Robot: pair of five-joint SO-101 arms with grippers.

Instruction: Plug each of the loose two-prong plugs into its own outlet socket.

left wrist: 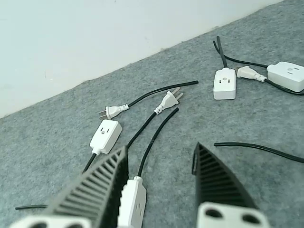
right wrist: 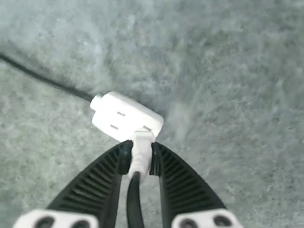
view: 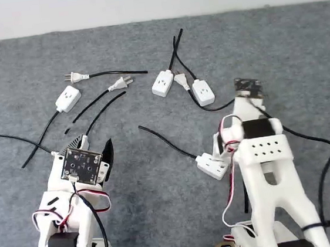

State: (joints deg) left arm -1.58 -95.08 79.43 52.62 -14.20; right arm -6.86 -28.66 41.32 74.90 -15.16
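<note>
Plug (right wrist: 141, 160) clamped in right gripper (right wrist: 141, 149), long axis square to socket (right wrist: 124, 116) face, nose touching it (prong depth hidden); left gripper (left wrist: 160, 148) part open, well apart from socket.

Rough, matt grey felt-like cloth covered the table (view: 163, 218). The socket (right wrist: 126, 116) and plug (right wrist: 141, 142) were smooth, faintly glossy white plastic; the right gripper (right wrist: 141, 154) had ribbed matt black plastic fingers (right wrist: 183, 185).

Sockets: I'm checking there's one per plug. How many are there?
5 sockets: one at far left, two at the rear, one at the right end effector, one under the left end effector. Others may hide beneath the arms.
</note>
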